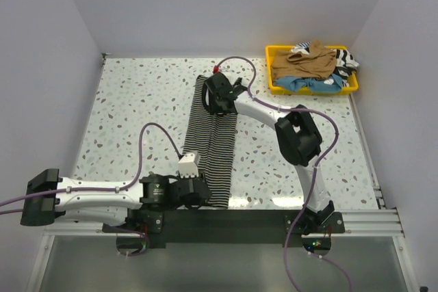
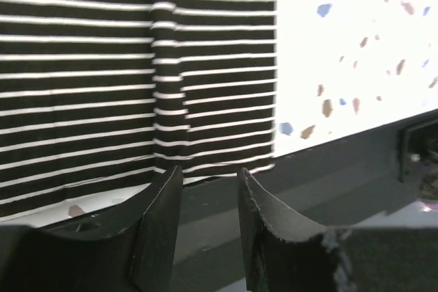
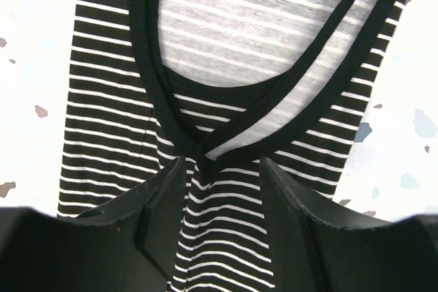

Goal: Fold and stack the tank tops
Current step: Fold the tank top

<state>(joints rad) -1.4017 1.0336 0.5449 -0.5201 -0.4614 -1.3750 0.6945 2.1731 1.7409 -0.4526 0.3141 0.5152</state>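
My L gripper (image 2: 205,174) spread, nothing betw fingers, at near hem of striped top (image 1: 211,143). My R gripper (image 3: 222,162) spread too, over crossed straps (image 3: 179,122). Top flat on table (image 1: 137,100); other tops (image 1: 304,65) in tray (image 1: 269,66)

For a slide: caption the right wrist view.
Open right gripper hovering over the striped tank top spread on the speckled table.

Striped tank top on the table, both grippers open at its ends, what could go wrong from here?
1. The right gripper sits over the crossed straps; closing might pinch only a strap, skewing the fold.
2. The hem of the striped tank top lies near the table's front edge, so the left gripper might miss it or drag it off.
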